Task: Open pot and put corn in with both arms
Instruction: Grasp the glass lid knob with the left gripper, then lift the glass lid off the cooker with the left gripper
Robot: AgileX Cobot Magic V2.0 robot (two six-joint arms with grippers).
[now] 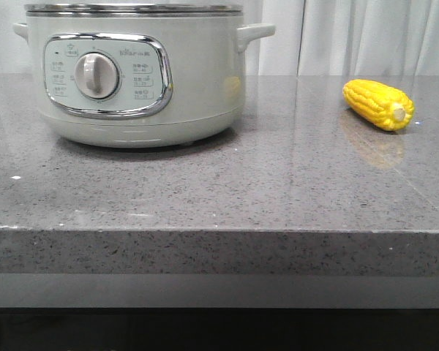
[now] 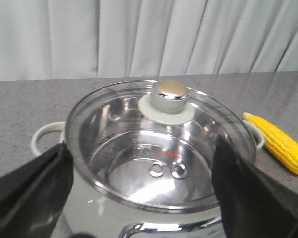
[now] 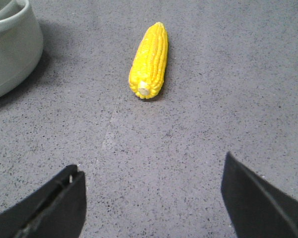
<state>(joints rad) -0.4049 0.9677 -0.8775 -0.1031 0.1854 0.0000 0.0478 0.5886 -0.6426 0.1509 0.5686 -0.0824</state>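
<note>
Right wrist view: the corn (image 3: pixel 149 61) is seen lying ahead of the right gripper (image 3: pixel 154 203), centred between its wide-spread, empty fingers, bare countertop (image 3: pixel 198 129) between. The pot (image 2: pixel 154 163), glass lid (image 2: pixel 139 148) on, is framed just beyond the left gripper (image 2: pixel 139 198), also wide apart and empty.

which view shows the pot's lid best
The left wrist view: the glass lid and its knob are seen from above. The front view catches only the metal rim edge-on; the right wrist view shows just the pot wall.
</note>
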